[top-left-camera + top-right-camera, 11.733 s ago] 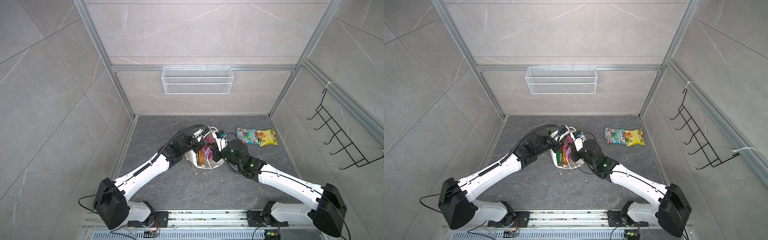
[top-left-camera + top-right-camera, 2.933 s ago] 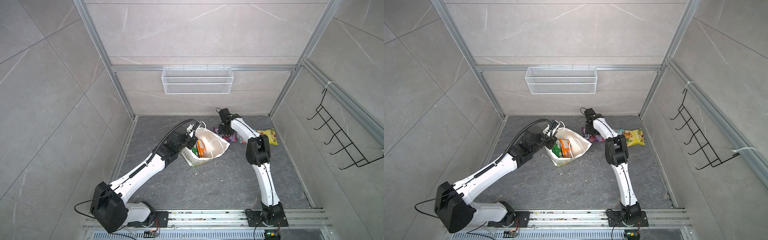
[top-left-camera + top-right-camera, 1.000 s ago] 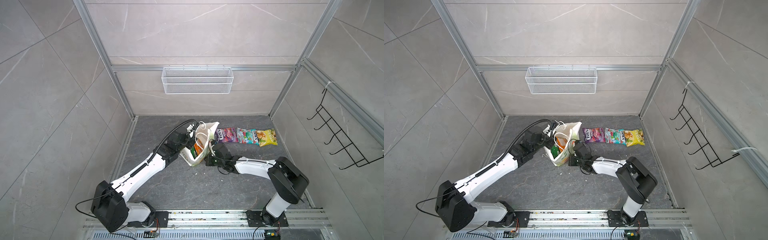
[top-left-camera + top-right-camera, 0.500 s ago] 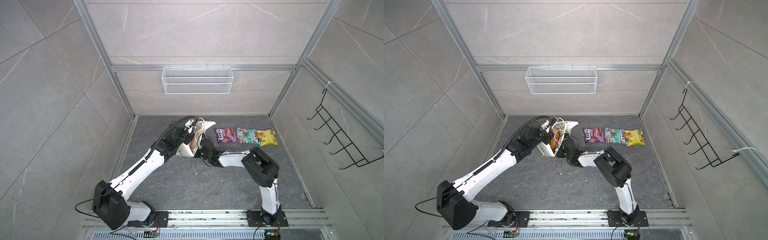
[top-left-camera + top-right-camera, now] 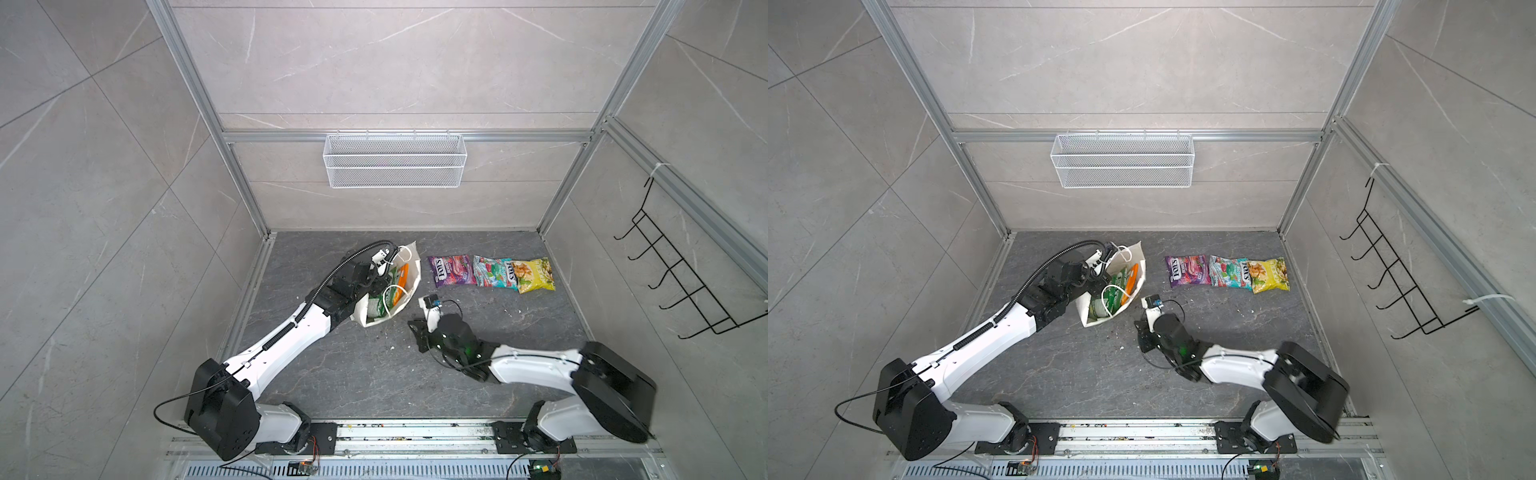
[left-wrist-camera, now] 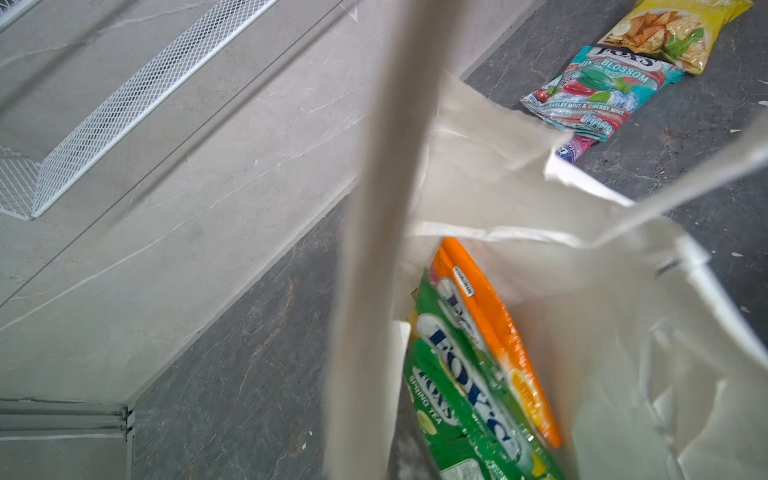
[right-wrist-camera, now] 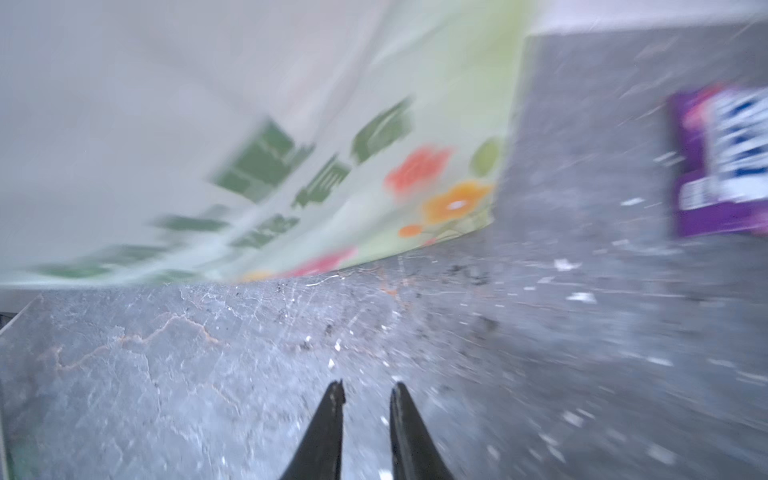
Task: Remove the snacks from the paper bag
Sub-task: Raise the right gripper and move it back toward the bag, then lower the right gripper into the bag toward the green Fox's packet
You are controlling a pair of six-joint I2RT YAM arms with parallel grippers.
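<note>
Firstly, paper bag (image 5: 410, 279): one, standing tilted on the floor (image 5: 374, 374) with its mouth open. If the hold on its rim slips or tugs, it could fold shut or tip over.
Left gripper (image 5: 383, 262): one, jaws together, seemingly pinching the paper bag's rim on the side away from the loose packets. A hard pull may tear the thin paper.
Right gripper (image 7: 368, 390): one, jaws slightly apart and empty, low over the floor just outside the paper bag. Reaching in, it could catch the rim and push the wall inward.
Snacks outside: three in a row beside the paper bag: purple packet (image 5: 451, 271), teal packet (image 5: 494, 272), yellow chip bag (image 5: 534, 275).
Snacks inside the paper bag: an orange packet (image 6: 490, 324) and a green packet (image 6: 461, 386) show. Their edges overlap, so the count is uncertain. The glossy packets may slip, or two may lift together.
</note>
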